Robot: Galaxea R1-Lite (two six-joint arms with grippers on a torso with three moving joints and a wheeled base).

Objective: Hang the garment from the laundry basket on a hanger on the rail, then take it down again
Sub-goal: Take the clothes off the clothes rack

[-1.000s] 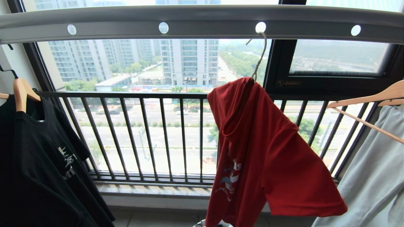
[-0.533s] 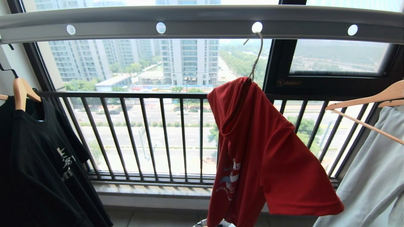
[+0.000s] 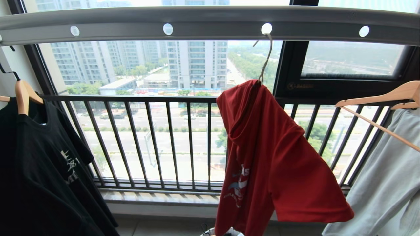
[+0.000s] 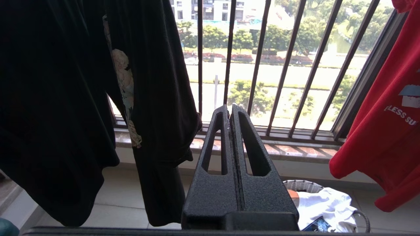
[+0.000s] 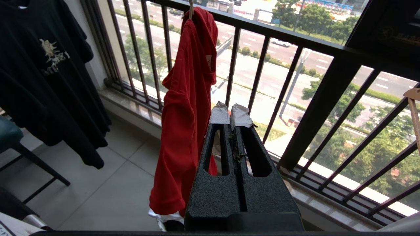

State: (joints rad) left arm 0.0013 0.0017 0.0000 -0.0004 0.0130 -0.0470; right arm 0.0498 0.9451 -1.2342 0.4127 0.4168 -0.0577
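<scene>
Head view, left to right: black T-shirt (image 3: 42, 173) on a wooden hanger (image 3: 23, 96) fills the left edge; window railing (image 3: 147, 137) spans the middle; red T-shirt (image 3: 269, 164) hangs right of centre on the thin wire hanger (image 3: 265, 59), whose hook sits in a round hole of the grey rail (image 3: 210, 23) along the top of the frame. Shirt hangs bunched and lopsided, one sleeve splayed toward lower right. Pale grey garment (image 3: 384, 186) on another wooden hanger (image 3: 387, 98) at the right edge. Basket rim (image 4: 300, 185) with white cloth inside shows at lower right of the left wrist view, below the red shirt's hem. Neither arm in the head view. Left hand (image 4: 230, 109) closed, empty, black shirt to its left. Right hand (image 5: 231, 113) closed, empty, taped tips just right of the red shirt, not touching.
</scene>
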